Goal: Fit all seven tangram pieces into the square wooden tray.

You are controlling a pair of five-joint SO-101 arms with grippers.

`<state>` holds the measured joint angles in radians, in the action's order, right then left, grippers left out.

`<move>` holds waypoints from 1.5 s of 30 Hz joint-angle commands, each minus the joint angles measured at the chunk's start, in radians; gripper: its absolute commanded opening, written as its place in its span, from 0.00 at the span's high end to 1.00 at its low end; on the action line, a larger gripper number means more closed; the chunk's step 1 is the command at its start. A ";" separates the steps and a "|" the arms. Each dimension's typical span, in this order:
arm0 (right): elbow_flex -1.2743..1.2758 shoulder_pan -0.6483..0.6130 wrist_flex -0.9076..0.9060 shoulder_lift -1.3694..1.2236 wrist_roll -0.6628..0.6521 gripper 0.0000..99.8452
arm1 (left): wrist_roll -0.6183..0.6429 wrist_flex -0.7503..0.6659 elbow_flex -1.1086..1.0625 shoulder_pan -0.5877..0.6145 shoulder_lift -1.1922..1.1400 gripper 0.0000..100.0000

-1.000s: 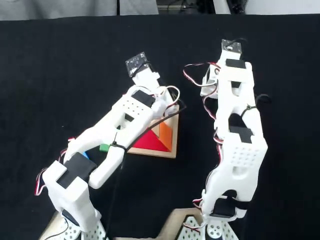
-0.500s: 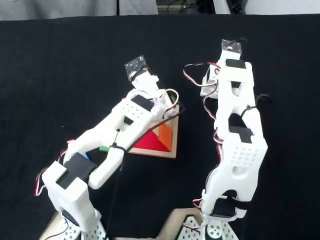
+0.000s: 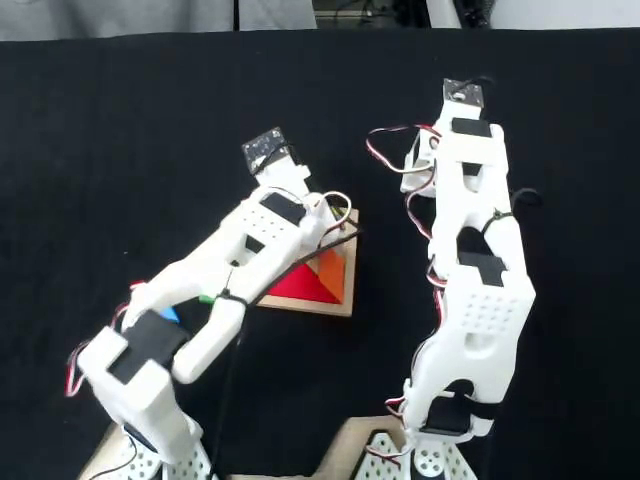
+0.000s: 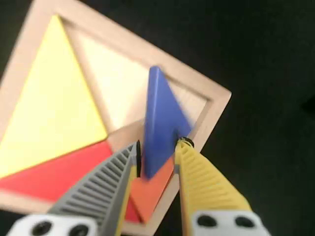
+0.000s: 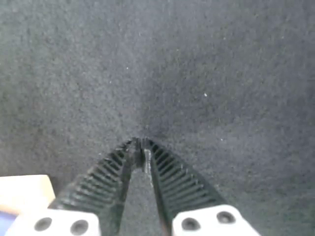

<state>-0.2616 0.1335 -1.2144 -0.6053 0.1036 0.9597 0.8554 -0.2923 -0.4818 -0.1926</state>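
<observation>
We see the left gripper (image 4: 159, 143) part open around a blue triangle (image 4: 158, 115), which stands tilted on edge above a bare wooden patch of the square wooden tray (image 4: 113, 41). A yellow triangle (image 4: 54, 108), a red triangle (image 4: 54, 177) and an orange piece (image 4: 152, 194) lie flat inside the tray. From above, the left arm (image 3: 250, 245) covers the tray's 10 o'clock part. A green piece (image 3: 207, 298) peeks out at the tray's 9 o'clock, just beside the arm. We find the right gripper (image 5: 142, 145) with its jaws pressed together on nothing, over the black cloth (image 5: 197, 59). The right arm (image 3: 475, 250) stands at the tray's 3 o'clock, well apart from it.
</observation>
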 commanded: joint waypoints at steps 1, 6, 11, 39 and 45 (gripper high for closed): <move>-0.042 0.005 0.017 0.007 -0.009 0.99 | 0.008 0.058 0.051 -0.002 0.100 0.86; -0.042 0.005 0.017 0.007 -0.009 0.99 | 0.008 -0.038 0.008 -0.008 0.101 0.86; -0.041 0.005 0.017 0.007 -0.009 0.99 | -0.029 -0.117 -0.047 0.002 0.114 0.86; -0.097 -0.083 -0.061 -0.027 -0.009 0.99 | -1.048 0.250 -0.567 0.871 1.289 0.86; -0.219 -0.166 -0.272 0.042 -0.041 0.99 | -1.119 0.195 -0.717 0.949 1.289 0.86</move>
<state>-0.3844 0.0138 -1.3894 -0.6559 0.1005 -0.1373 1.0886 -0.9735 0.4342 1.0825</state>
